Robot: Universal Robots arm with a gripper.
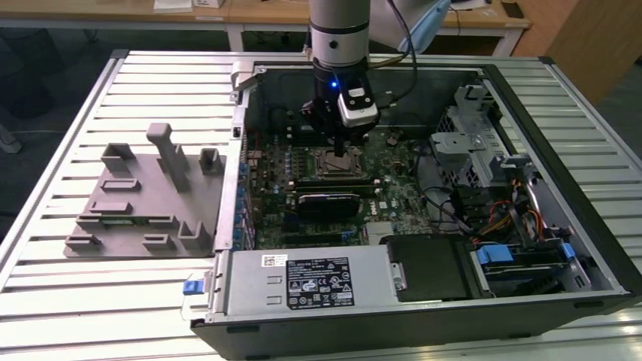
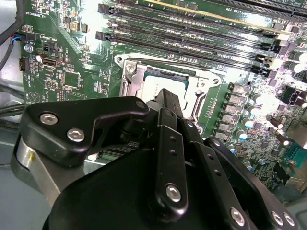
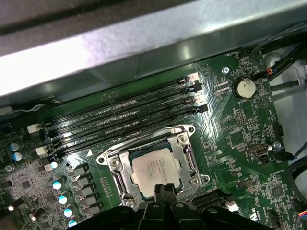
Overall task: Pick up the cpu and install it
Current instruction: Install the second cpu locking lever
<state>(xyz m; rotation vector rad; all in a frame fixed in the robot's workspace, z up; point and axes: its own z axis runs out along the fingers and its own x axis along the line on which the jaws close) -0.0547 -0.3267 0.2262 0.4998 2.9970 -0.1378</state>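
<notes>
Silver-topped, the cpu [image 3: 156,168] is already sitting flat in the socket [image 3: 154,165], inside the metal frame, so you're basically looking at the seated stage here. Going left to right in the exterior view: the grey fixture block [image 1: 140,199] sits on the slatted table [image 1: 60,293] well off to the claw's side, then comes the open pc case [image 1: 422,195], and your claw [image 1: 341,147] hangs over the motherboard [image 1: 301,162] inside it, right above the socket.

The relation that matters: the cpu lies straight under the claw tips. In the first wrist view the tips [image 3: 164,189] sit at the chip's near edge, touching or just above it; I can't tell which. The fingers [image 2: 168,103] look pinched together with nothing between them. The chip is square, so no long axis to fuss over.
</notes>
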